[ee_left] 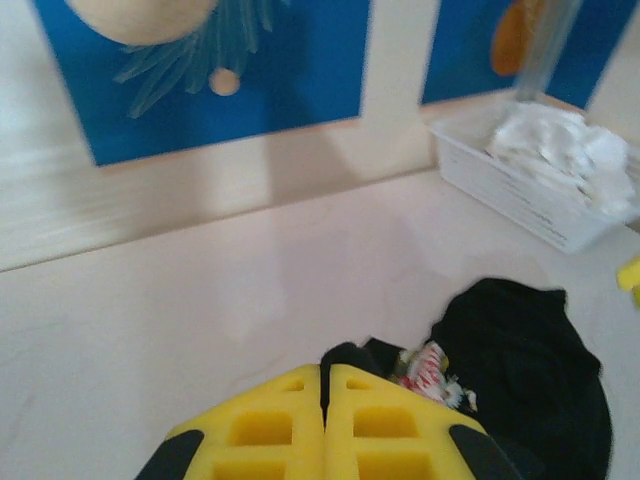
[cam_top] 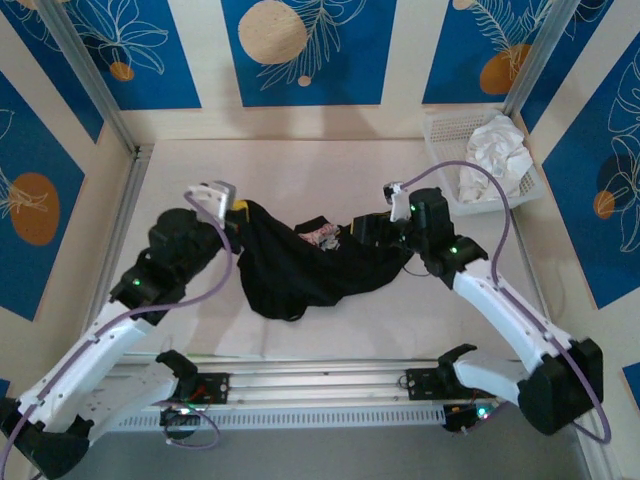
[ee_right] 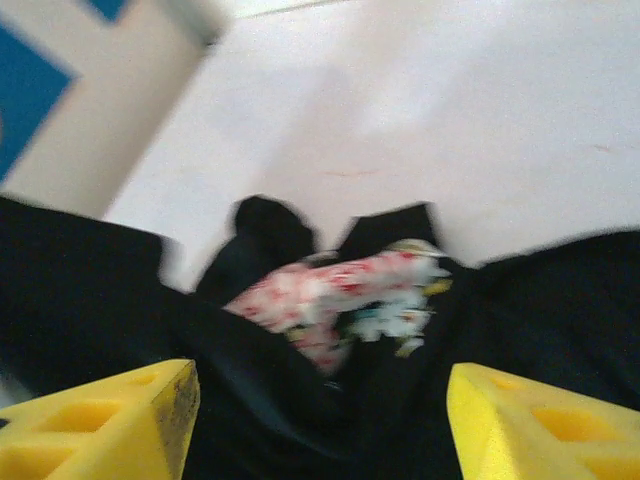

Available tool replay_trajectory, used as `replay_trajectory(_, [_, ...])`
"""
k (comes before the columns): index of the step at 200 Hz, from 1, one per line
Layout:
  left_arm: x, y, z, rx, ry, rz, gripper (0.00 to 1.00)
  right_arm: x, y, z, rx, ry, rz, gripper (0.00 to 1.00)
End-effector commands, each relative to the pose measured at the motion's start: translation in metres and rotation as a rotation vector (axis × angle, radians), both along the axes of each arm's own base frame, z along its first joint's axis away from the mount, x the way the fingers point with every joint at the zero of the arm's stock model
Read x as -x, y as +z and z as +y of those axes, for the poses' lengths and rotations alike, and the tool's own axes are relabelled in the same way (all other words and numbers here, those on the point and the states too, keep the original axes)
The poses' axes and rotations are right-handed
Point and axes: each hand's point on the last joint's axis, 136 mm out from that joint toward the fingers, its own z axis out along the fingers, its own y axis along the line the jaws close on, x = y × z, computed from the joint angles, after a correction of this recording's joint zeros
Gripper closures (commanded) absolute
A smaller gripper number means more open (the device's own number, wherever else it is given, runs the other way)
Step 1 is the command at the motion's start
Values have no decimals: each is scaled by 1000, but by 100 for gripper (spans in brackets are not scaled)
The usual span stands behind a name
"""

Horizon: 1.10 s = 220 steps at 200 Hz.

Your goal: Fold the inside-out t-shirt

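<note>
The left arm (cam_top: 170,250) reaches in from the left side of the tabletop (cam_top: 300,170). The left jaws are pressed tight together, and it looks like they've got a pinch of black cloth right at the tips. That's the left corner of the t-shirt (cam_top: 290,265), held a bit higher than the rest.

The shirt is a crumpled black heap in the middle of the tabletop, strung out sideways between the two arms and sagging toward the near edge. There's a scrunched red-and-white printed bit (cam_top: 322,235) poking out near its top edge, roughly in the middle.

From the left wrist you can see the shirt (ee_left: 530,370) bunched up just past the tips, with the print (ee_left: 430,372) next to it.

The right arm (cam_top: 480,280) comes in from the right. The right jaws are spread wide apart, hanging over the shirt (ee_right: 560,300) with the print (ee_right: 340,300) straight ahead between them. They aren't clamped on anything.

Far right corner has a white basket (cam_top: 445,140) with a crumpled white cloth (cam_top: 495,150) in it, well apart from the shirt.
</note>
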Motion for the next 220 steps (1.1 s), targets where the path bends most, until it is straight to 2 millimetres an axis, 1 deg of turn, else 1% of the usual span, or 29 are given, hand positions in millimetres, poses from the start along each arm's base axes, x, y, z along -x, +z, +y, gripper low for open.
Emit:
replay_trajectory(1, [7, 7, 26, 7, 82, 58, 100, -16, -57, -23, 179, -139, 162, 30])
replay_trajectory(29, [6, 10, 34, 13, 101, 67, 100, -36, -97, -13, 237, -125, 265, 31])
replay_trajectory(38, [6, 10, 33, 17, 97, 68, 100, -41, -105, -8, 241, -109, 283, 32])
replay_trajectory(57, [6, 4, 32, 18, 90, 79, 100, -49, -116, 13, 212, -40, 317, 34])
replay_trajectory(69, [6, 1, 32, 16, 88, 83, 100, -53, -122, 15, 213, -45, 338, 34])
replay_trajectory(78, [5, 0, 31, 15, 88, 85, 100, -55, -128, 11, 241, -66, 354, 34])
replay_trajectory(99, [6, -3, 31, 15, 79, 87, 100, -56, -136, -8, 320, -126, 364, 35])
replay_trajectory(123, [6, -6, 29, 14, 73, 92, 100, -51, -138, -28, 367, -173, 379, 35])
replay_trajectory(140, [6, -8, 28, 17, 65, 94, 100, -46, -143, -41, 398, -201, 405, 35])
replay_trajectory(154, [6, -9, 26, 19, 57, 99, 100, -43, -151, -49, 403, -217, 434, 34])
replay_trajectory(169, [6, -9, 24, 22, 50, 101, 100, -42, -159, -53, 414, -227, 463, 35])
replay_trajectory(197, [5, -10, 23, 23, 43, 104, 100, -43, -172, -54, 440, -228, 497, 37])
replay_trajectory(214, [5, -11, 22, 23, 40, 108, 100, -46, -175, -54, 445, -225, 498, 44])
replay_trajectory(220, [5, -11, 22, 24, 39, 106, 100, -47, -175, -54, 445, -225, 495, 50])
